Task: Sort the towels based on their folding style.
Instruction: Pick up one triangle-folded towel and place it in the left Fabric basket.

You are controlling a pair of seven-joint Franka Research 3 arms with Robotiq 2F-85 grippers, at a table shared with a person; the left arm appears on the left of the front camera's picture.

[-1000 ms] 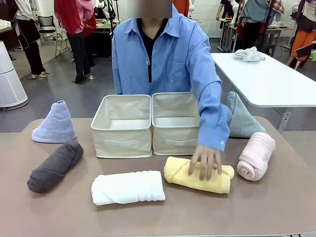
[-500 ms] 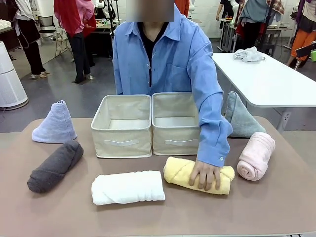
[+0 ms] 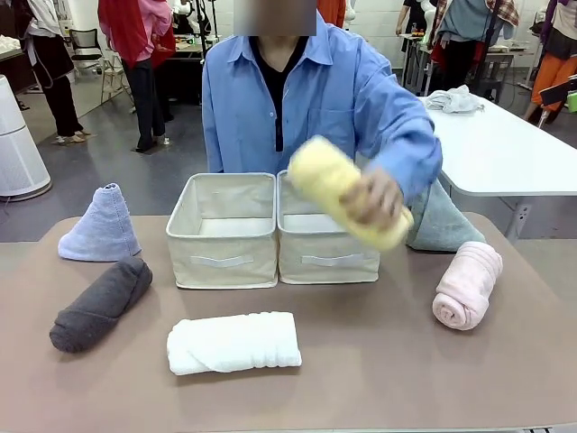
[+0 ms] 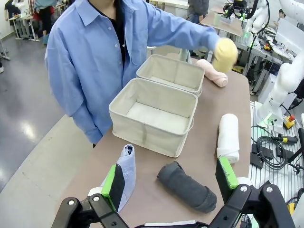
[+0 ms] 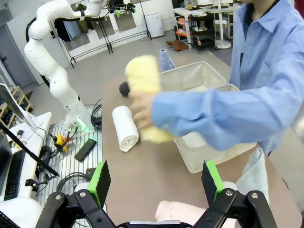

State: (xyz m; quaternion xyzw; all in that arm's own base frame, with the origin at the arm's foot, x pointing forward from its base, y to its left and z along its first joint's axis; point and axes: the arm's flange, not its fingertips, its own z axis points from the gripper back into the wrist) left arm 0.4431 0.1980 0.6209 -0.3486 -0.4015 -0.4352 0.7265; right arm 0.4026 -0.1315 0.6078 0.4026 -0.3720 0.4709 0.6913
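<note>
Listing the towels as they lie, clock read on the front view with the person at 12.

Item one, yellow roll (image 3: 335, 180): off the table (image 3: 379, 388), gripped in the person's hand (image 3: 374, 197), and raised over or just beside the right-hand box (image 3: 325, 244) — we cannot fix which. Its long axis is tilted, 10 o'clock high to 4 o'clock low. We judge it the person's to place, not ours.

Item two, dark grey roll (image 3: 99, 305): on the table at 9 o'clock. In the left wrist view it sits dead ahead of the left pincer (image 4: 170, 179), at its 12, with its axis running 10 to 4 across the gap. The left pincer's fingers are wide apart and hold nothing.

Item three, pink roll (image 3: 467, 284): at 3 o'clock, nearest the right pincer (image 5: 156, 179), whose fingers are likewise spread and empty.

Item four, white roll (image 3: 234, 343): at 6, axis 9 to 3, between both arms.

Our likely next reach — left arm to the dark grey roll, wrist turned so the fingers straddle its axis.
</note>
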